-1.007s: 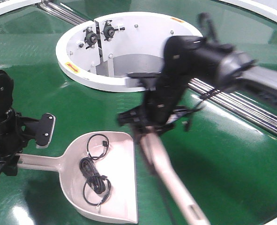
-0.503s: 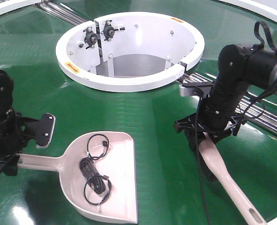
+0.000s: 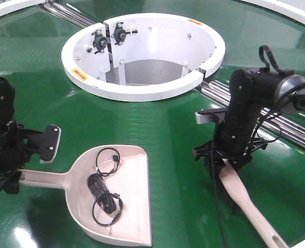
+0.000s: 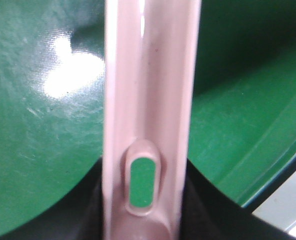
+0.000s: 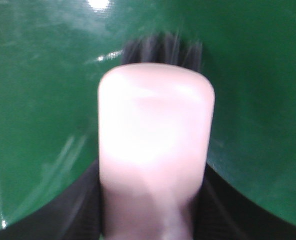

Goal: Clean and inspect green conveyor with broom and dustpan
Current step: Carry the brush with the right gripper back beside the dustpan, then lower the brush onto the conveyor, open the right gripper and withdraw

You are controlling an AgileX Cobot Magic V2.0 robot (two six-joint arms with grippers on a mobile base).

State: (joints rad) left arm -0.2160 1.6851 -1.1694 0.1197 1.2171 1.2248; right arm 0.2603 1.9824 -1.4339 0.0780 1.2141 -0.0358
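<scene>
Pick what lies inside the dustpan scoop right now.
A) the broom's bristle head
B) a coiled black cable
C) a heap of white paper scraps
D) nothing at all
B: the front view shows a coiled black cable resting on the floor of the dustpan, and nothing else is in the scoop.

The left arm [image 3: 0, 111] is a stack of glossy black rounded plastic housings, with a flat black plate rimmed in pale grey [image 3: 50, 142] jutting from its wrist. The right arm [image 3: 245, 103] has the same black casings and a matching grey-rimmed plate [image 3: 208, 117]. It also has a silver-grey tubular link [image 3: 291, 85], a looped black strap [image 3: 268, 56] and a thin black cable [image 3: 218, 201].
</scene>
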